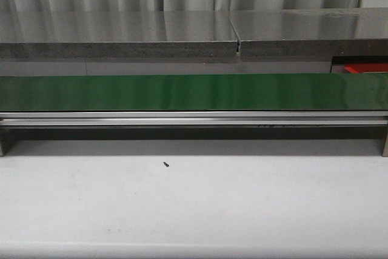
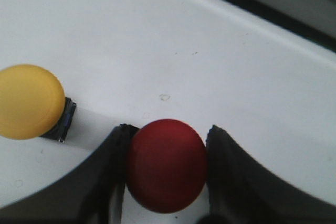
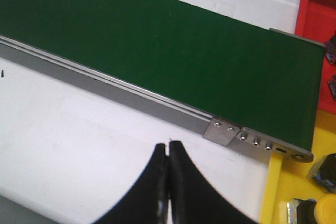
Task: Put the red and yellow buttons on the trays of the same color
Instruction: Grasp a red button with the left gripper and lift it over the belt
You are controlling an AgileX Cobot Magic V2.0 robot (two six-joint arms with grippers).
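In the left wrist view the left gripper [image 2: 167, 153] has its two dark fingers [image 2: 105, 182] closed against the sides of the red button [image 2: 166, 165] at lower centre, above the white table [image 2: 173, 40]. The yellow button [image 2: 29, 102] lies at the left edge, apart from it. In the right wrist view the right gripper [image 3: 168, 153] is closed and empty at bottom centre, below the green conveyor belt [image 3: 157, 45]; the yellow tray [image 3: 283, 192] sits lower right, the red tray [image 3: 316, 9] upper right.

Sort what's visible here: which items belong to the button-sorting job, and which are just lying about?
Job items: red button between the left gripper fingers; yellow button beside it; yellow tray; red tray.

Incidental: green conveyor belt; small dark speck on the table; closed, empty right gripper.
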